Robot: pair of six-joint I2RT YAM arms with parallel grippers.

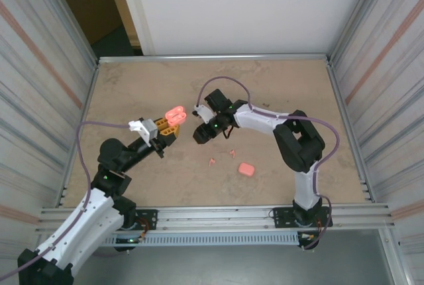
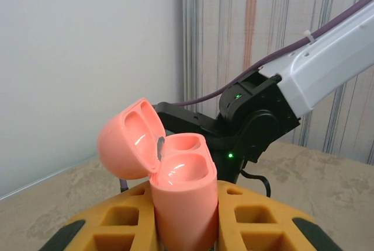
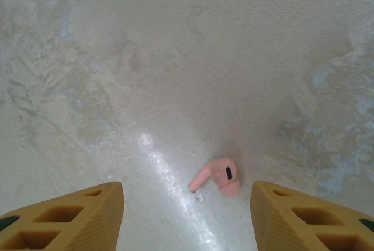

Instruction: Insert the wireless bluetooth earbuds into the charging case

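My left gripper (image 1: 167,128) is shut on an open pink charging case (image 1: 174,115), held upright above the table. In the left wrist view the case (image 2: 182,190) sits between the yellow fingers (image 2: 105,227), lid tipped back to the left, and both wells look empty. My right gripper (image 1: 202,133) hangs low over the table just right of the case. Its jaws (image 3: 186,204) stand open around one pink earbud (image 3: 219,177) that lies on the table, nearer the right finger (image 3: 310,216) and touching neither. Two more earbuds (image 1: 212,161) (image 1: 232,153) lie nearer the front.
A second pink case (image 1: 246,169), closed, lies on the table right of the loose earbuds. Metal walls enclose the table on the left and right, with a rail along the near edge (image 1: 212,213). The right arm's dark wrist (image 2: 251,128) is just right of the held case.
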